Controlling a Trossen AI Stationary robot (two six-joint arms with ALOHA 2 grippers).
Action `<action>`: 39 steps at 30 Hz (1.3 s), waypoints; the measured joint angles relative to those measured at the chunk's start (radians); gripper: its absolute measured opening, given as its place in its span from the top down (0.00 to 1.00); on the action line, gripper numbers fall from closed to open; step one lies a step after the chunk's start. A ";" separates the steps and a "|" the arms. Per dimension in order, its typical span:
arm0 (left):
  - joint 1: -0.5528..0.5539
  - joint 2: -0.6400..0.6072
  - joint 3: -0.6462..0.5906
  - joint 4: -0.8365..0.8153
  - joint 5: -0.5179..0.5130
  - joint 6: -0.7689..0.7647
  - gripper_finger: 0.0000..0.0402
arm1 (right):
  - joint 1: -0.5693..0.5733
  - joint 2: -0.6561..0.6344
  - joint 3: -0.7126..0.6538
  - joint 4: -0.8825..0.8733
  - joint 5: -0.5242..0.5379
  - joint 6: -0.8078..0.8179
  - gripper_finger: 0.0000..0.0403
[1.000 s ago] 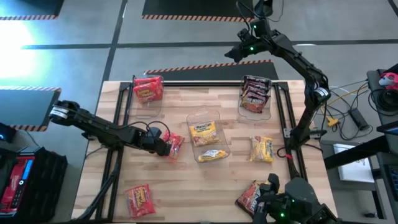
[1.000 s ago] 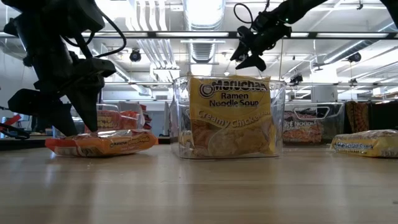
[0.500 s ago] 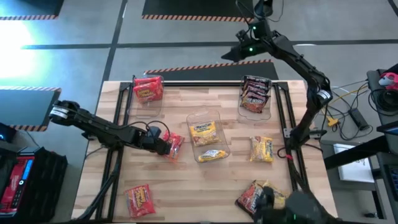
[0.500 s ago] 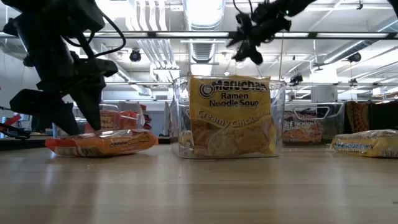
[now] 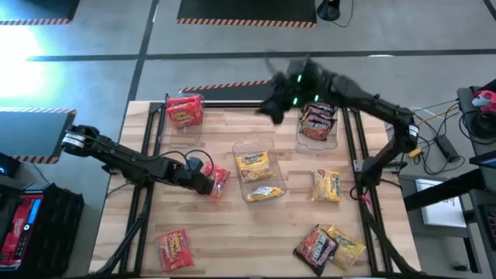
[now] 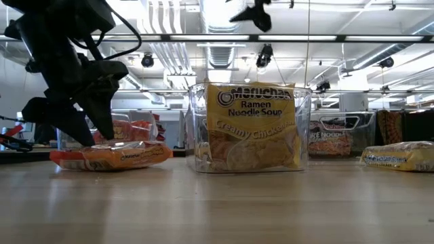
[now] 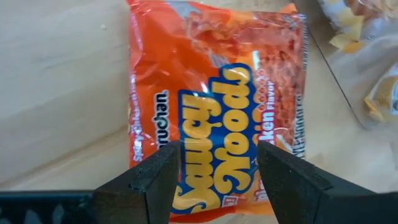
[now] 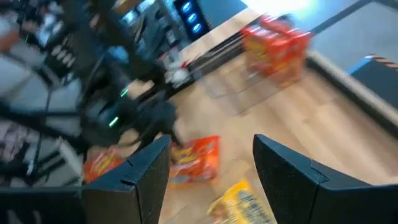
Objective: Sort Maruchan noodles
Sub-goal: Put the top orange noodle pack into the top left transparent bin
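Left fingers (image 7: 214,171) straddle flat-lying red packet (image 7: 217,106).

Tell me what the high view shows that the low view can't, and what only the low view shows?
Only the high view shows the whole table: the red packet at the near left, the dark packet at the near right, and the bin of dark packets seen from above.

Only the low view shows the words on the yellow packet standing in the clear bin, plus the ceiling lights.

Both show the left gripper open over the orange packet, and the right gripper up in the air.
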 joint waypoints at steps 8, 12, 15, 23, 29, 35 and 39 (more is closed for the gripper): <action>0.000 0.000 0.000 0.004 -0.003 0.037 0.51 | 0.286 0.039 -0.033 0.009 0.238 0.040 0.47; 0.000 0.000 0.000 0.006 -0.011 0.053 0.51 | 0.382 0.075 -0.037 0.045 0.299 0.062 0.47; 0.000 0.000 0.000 0.015 -0.011 0.054 0.51 | 0.438 0.111 -0.043 0.109 0.322 0.086 0.47; -0.005 0.000 0.000 0.081 0.062 0.064 0.51 | 0.551 0.247 -0.044 0.311 0.334 0.061 0.47; -0.026 -0.001 0.000 0.094 0.107 0.110 0.51 | 0.591 0.363 -0.044 0.435 0.405 0.142 0.47; -0.038 -0.018 0.000 0.082 0.106 0.167 0.51 | 0.596 0.470 -0.042 0.453 0.461 0.266 0.47; -0.038 -0.037 0.000 0.029 0.105 0.195 0.51 | 0.596 0.509 -0.025 0.456 0.461 0.300 0.47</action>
